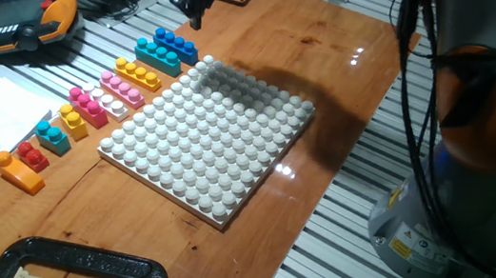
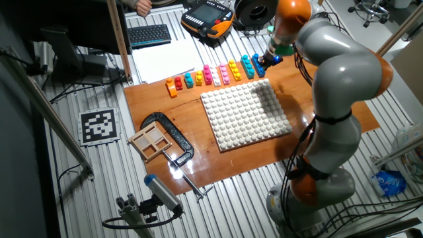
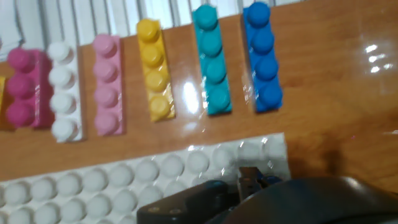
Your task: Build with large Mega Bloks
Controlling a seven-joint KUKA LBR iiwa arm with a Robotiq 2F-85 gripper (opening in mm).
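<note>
Along the left edge of the wooden table (image 1: pixel 331 92), seen from one fixed view, a row of loose bricks, left to right: orange brick (image 1: pixel 19 172) near the front left corner, red brick (image 1: pixel 33 155), small cyan brick (image 1: pixel 53 137), small yellow brick (image 1: pixel 73 121), magenta brick (image 1: pixel 88 106), white brick (image 1: pixel 109 102), pink brick (image 1: pixel 122 88), long yellow brick (image 1: pixel 137 75), long cyan brick (image 1: pixel 157 55), dark blue brick (image 1: pixel 176 44) toward the far left corner. All lying flat, studs up, side by side, none stacked.

Right of the row, at the board's middle: white studded baseplate (image 1: pixel 210 139), bare of bricks, just beside the row but not touching.

Above the far left corner of the baseplate, beside the dark blue brick: gripper (image 1: pixel 194 7), hanging over the wood (in the hand view, only dark blurred finger shapes at the bottom edge). Pressed together; nothing visibly held.

Front left corner: black clamp (image 1: pixel 83 261).
</note>
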